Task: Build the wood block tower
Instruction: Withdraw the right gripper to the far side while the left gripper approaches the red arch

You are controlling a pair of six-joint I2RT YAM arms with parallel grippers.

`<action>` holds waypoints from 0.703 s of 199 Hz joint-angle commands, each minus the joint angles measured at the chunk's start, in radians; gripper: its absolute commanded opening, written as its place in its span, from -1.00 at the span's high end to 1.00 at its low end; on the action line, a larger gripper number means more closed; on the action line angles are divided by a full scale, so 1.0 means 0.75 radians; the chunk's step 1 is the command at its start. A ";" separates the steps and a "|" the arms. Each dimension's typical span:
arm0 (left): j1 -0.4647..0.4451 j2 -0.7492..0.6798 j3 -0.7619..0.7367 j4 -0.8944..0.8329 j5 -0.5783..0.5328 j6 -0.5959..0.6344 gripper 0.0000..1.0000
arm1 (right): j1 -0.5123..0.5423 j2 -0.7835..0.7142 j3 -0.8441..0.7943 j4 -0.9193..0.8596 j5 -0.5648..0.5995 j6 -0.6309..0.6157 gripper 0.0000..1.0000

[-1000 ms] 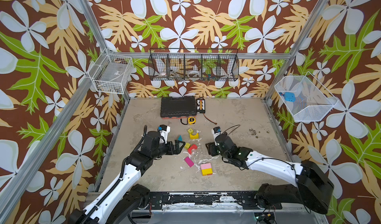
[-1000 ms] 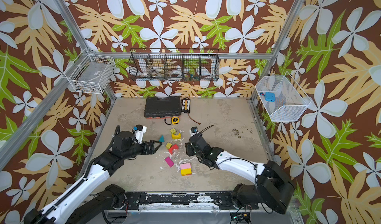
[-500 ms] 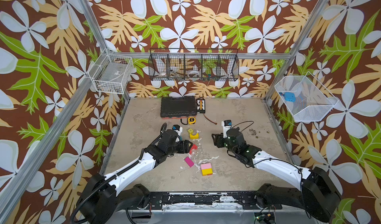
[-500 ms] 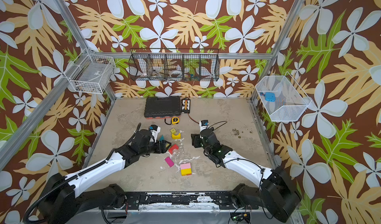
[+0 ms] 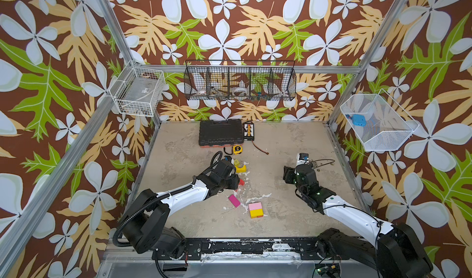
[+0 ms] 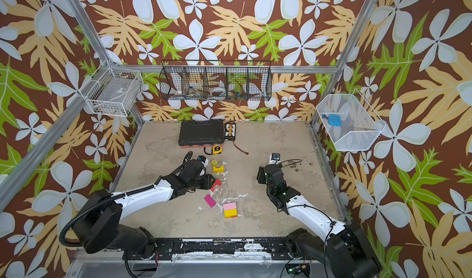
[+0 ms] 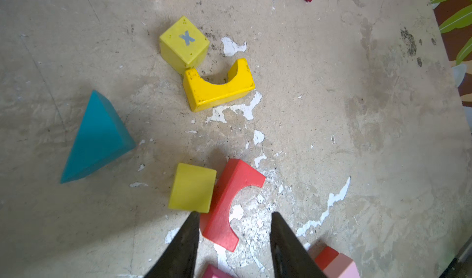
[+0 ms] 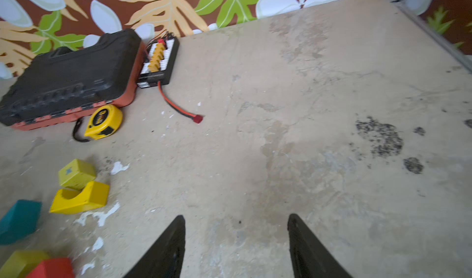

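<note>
The teal wedge (image 7: 97,138) lies leftmost, then the left gripper (image 7: 234,212) straddles the red arch (image 7: 224,187), jaws apart and not clamped, the stack (image 5: 255,209) with pink and yellow side by side over red stands mid-table, and the right gripper (image 8: 236,215) hangs open-jawed, empty, over the table (image 8: 306,110).

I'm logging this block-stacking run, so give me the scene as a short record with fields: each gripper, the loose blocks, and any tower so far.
left gripper: jaws apart, straddling the red arch at one end
right gripper: open, empty, over the table
touching red arch: plain yellow cube
loose blocks: teal wedge; X-marked yellow cube against yellow arch; magenta block
tower: a pink and yellow pair with red beneath
</note>
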 commanded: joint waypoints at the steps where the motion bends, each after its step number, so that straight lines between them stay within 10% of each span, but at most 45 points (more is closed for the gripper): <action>1: -0.014 0.044 0.029 -0.001 -0.045 0.017 0.13 | -0.011 -0.009 -0.024 0.055 0.146 -0.011 -0.29; 140: -0.058 0.219 0.071 -0.032 -0.092 0.024 0.29 | -0.098 0.087 -0.033 0.113 0.095 0.000 -0.29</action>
